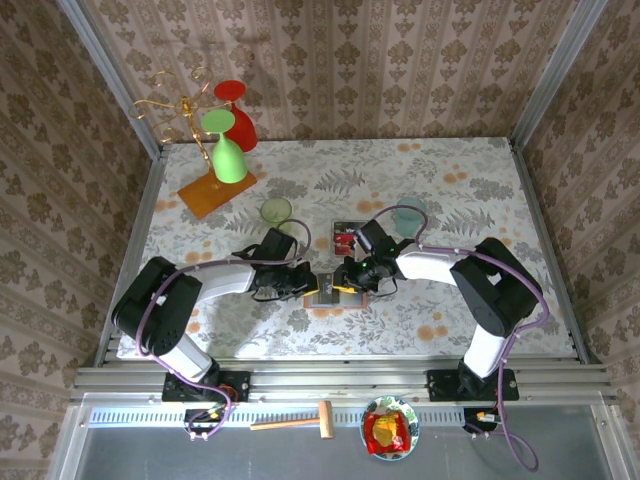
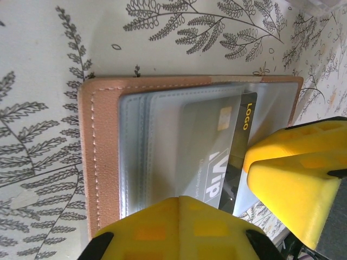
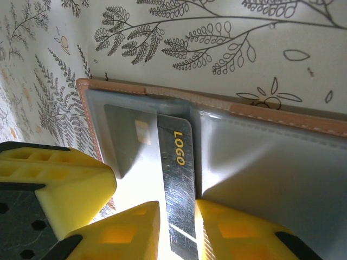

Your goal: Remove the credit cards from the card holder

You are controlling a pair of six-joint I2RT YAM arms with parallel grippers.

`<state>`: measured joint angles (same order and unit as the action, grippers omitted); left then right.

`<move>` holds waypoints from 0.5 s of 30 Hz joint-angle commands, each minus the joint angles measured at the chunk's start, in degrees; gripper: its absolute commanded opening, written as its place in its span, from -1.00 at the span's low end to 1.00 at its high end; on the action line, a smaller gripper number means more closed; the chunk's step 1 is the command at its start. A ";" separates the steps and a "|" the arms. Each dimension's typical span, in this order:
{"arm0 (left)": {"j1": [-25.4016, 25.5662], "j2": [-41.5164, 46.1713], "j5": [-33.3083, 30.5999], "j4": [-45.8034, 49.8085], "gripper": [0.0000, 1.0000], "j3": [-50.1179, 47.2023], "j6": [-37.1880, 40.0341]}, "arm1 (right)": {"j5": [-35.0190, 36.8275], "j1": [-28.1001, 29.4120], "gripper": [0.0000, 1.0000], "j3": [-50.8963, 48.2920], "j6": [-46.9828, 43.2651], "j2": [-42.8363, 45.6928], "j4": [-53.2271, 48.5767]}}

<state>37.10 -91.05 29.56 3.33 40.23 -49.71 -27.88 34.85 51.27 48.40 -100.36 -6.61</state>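
The card holder [image 2: 103, 157] lies open and flat on the leaf-printed table [image 1: 450, 180], front middle, right between the two arms. A dark card [image 3: 176, 162] marked LOGO pokes partway out of a grey pocket by the fold. The left gripper [image 2: 179, 227], fingers pressed together, is down over the holder's edge. The right gripper [image 3: 181, 233] has its jaws a little apart with that card's bare strip between them. Real grip or not, can't tell. Just behind sits a clear box [image 1: 345, 238] with red inside.
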 commanded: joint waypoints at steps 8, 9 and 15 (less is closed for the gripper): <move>0.25 -1.34 -0.03 -0.93 -0.91 -1.68 -0.51 | -0.75 -0.31 -0.49 -0.69 0.44 -1.90 -0.16; 0.21 -1.43 -0.11 -0.87 -0.91 -1.73 -0.65 | -0.94 -0.31 -0.49 -0.81 0.49 -1.94 0.02; 0.19 -1.72 -0.12 -0.52 -0.91 -1.82 -0.55 | -1.76 -0.31 -0.49 -1.16 1.13 -2.40 1.49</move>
<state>37.10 -91.44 29.80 1.96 39.38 -49.89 -28.16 34.85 51.24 48.42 -101.62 -6.17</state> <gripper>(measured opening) 0.058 0.255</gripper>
